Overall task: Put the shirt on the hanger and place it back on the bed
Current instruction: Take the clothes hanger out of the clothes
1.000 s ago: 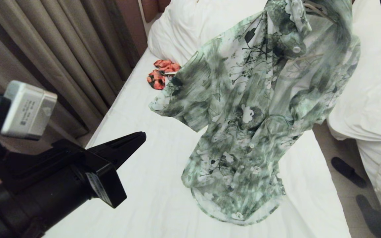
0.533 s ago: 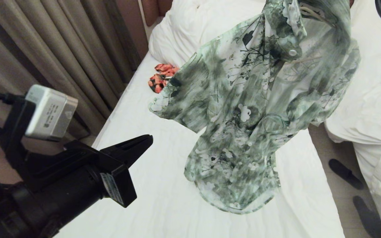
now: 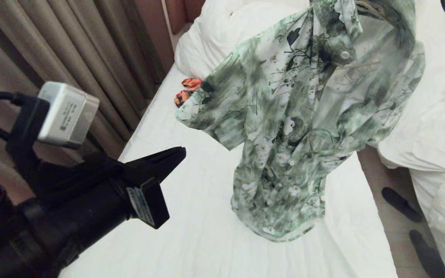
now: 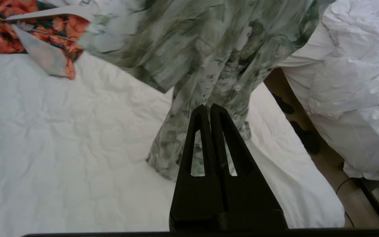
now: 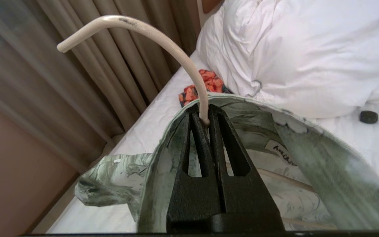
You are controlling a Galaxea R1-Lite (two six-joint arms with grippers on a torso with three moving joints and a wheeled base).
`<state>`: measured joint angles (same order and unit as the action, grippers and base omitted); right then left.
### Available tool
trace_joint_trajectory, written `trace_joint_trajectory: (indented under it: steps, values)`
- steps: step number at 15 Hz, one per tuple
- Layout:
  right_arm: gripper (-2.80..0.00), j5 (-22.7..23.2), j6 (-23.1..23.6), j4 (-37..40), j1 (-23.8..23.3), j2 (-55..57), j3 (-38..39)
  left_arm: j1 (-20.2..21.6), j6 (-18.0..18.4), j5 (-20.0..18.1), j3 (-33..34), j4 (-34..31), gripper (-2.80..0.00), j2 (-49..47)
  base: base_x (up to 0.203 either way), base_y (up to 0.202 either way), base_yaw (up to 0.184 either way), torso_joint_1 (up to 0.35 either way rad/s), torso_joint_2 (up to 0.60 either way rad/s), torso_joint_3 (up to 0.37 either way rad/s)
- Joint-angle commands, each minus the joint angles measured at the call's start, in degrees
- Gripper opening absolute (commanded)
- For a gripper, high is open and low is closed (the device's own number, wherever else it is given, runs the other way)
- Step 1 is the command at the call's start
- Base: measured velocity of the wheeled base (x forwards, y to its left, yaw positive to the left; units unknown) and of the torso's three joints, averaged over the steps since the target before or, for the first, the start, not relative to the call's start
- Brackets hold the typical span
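The pale green floral shirt (image 3: pixel 292 116) hangs on the cream hanger, whose hook (image 5: pixel 163 36) curves up out of the collar. My right gripper (image 5: pixel 204 111) is shut on the base of that hook, inside the collar, and holds it above the bed (image 3: pixel 191 216); this gripper is outside the head view. The shirt's hem (image 3: pixel 280 231) reaches down to the white sheet. My left gripper (image 3: pixel 182 151) is shut and empty. It hovers over the bed's left side and points at the shirt's lower part (image 4: pixel 189 131) without touching it.
An orange-and-black garment (image 3: pixel 185 90) with a white hanger (image 4: pixel 51 13) lies near the bunched duvet (image 3: pixel 222 34). Curtains (image 3: pixel 72 58) hang along the left. A second bed (image 3: pixel 439 116) stands on the right, with dark slippers (image 3: pixel 400 199) on the floor between. A small dark object (image 5: pixel 368 117) lies on the sheet.
The whole head view has shifted, so the camera moved. The shirt's hem shows higher in the view. My left arm shows higher and further in.
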<state>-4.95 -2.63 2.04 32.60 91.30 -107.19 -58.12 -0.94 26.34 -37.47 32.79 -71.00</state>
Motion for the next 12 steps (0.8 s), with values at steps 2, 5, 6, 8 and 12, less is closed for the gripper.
trace_joint_trajectory:
  steps: [2,5,6,8,12]
  values:
    - [-2.80,-0.15,-0.09,1.40,-0.25,0.02,0.14,-1.31,0.11,0.16,-3.92,0.23,-2.80,-6.65,0.000,0.000,0.000,0.000,0.00,0.000]
    - [-2.80,-0.09,-0.25,5.88,-1.55,-0.04,-0.03,0.62,0.52,-0.77,-10.32,0.17,-2.80,-9.56,0.000,0.000,0.000,0.000,0.00,0.000]
    - [-2.80,-0.06,-0.27,6.01,-2.16,0.10,-0.03,2.41,0.84,-2.56,-11.05,0.17,-2.80,-10.01,0.000,0.000,0.000,0.000,0.00,0.000]
    - [-2.80,0.03,-0.27,6.05,-2.54,0.11,-0.03,5.84,2.24,-5.54,-11.51,0.21,-2.80,-10.78,0.000,0.000,0.000,0.000,0.00,0.000]
    - [-2.80,0.11,-1.25,6.31,-2.63,0.29,-0.39,9.30,2.63,-10.88,-13.09,1.12,-2.80,-13.91,0.000,0.000,0.000,0.000,0.00,0.000]
